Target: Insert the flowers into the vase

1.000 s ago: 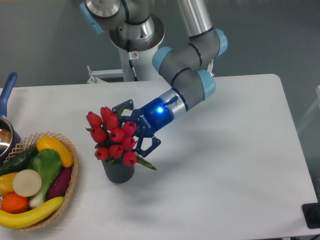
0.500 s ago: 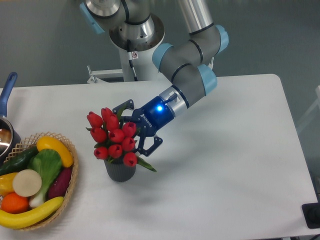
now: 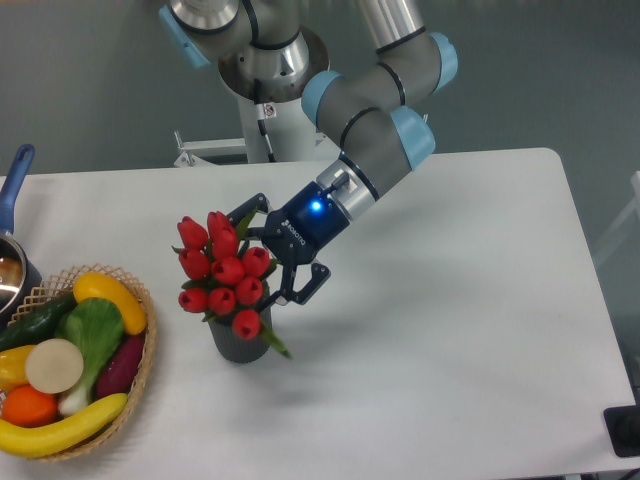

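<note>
The flowers (image 3: 222,268), a bunch of red tulip buds with green leaves, stand with their stems down in the dark grey ribbed vase (image 3: 238,342) at the table's front left. My gripper (image 3: 270,256) reaches in from the right at bud height, its dark fingers (image 3: 303,283) closed around the bunch just behind the buds. The buds hide the fingertips and the stems, and they cover the vase's mouth. One green leaf hangs over the vase's right rim.
A wicker basket (image 3: 143,368) of fruit and vegetables sits at the left front, close to the vase. A pot with a blue handle (image 3: 12,185) is at the left edge. The arm's base (image 3: 268,70) stands behind the table.
The gripper has turned and shifted slightly left. The bunch has swung more upright over the vase, and the hanging leaf has come closer to the vase.
</note>
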